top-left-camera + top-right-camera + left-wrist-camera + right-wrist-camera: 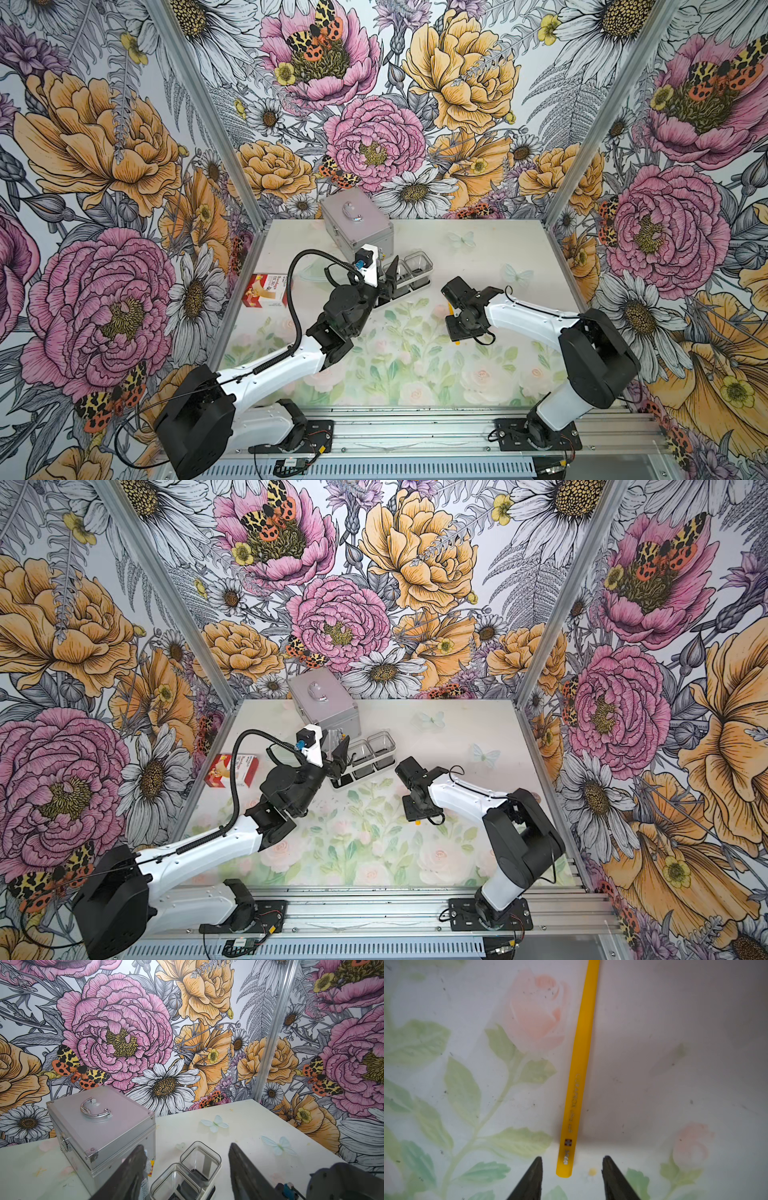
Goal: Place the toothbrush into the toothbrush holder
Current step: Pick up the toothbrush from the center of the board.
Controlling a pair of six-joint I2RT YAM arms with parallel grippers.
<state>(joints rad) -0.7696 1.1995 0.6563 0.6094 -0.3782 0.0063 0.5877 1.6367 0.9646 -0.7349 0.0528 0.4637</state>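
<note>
The toothbrush (583, 1043) is a yellow stick lying flat on the flowered table. My right gripper (572, 1158) hangs over its blunt handle end, open, with a gap on each side of the handle. In a top view only small yellow bits (457, 342) show under the right wrist. The toothbrush holder (419, 286), white with a black base and two clear cups (199, 1144), stands mid-table. My left gripper (186, 1146) is open beside it, holding nothing. Behind one left finger (133, 1167) a scrap of white and yellow peeks out.
A silver metal case (355, 224) with a handle stands just behind the holder, close to the left gripper. A red and white box (266, 289) lies near the table's left edge. Flowered walls close in three sides.
</note>
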